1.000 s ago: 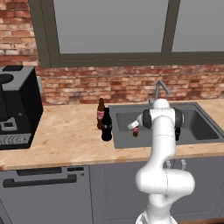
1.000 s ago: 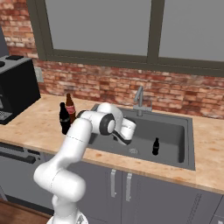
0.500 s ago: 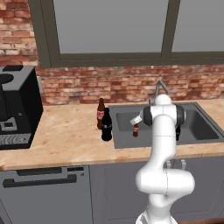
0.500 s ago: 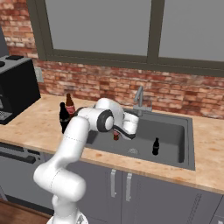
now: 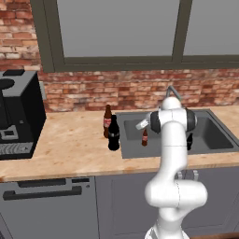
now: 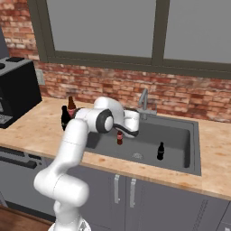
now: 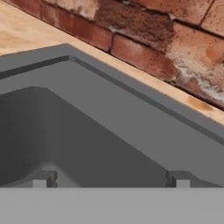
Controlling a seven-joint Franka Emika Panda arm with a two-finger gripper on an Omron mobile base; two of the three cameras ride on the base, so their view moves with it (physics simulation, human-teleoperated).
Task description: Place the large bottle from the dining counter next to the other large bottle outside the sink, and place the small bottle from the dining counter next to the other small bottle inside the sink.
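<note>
The gripper [image 7: 109, 178] is spread wide, holding nothing. Just past it the small bottle [image 6: 119, 137] stands inside the sink [image 6: 191, 149], well apart from the black one [image 6: 160, 151]. It looks light, rigid and slick (tippy too); pinch the body, not the neck

In the left base view the arm [image 5: 173, 154] covers the middle of the sink [image 5: 217, 135] but little of the tiny black bottle [image 5: 189, 141], which shows at its right side. The faucet [image 5: 171, 90] shows just its top above the arm. The coffee machine [image 5: 18, 114] at the counter's left end is cut by the picture's left edge. In the right base view the tiny brown bottle [image 6: 119, 137] has its top behind the gripper [image 6: 131, 131]. Labels are too small to read.
</note>
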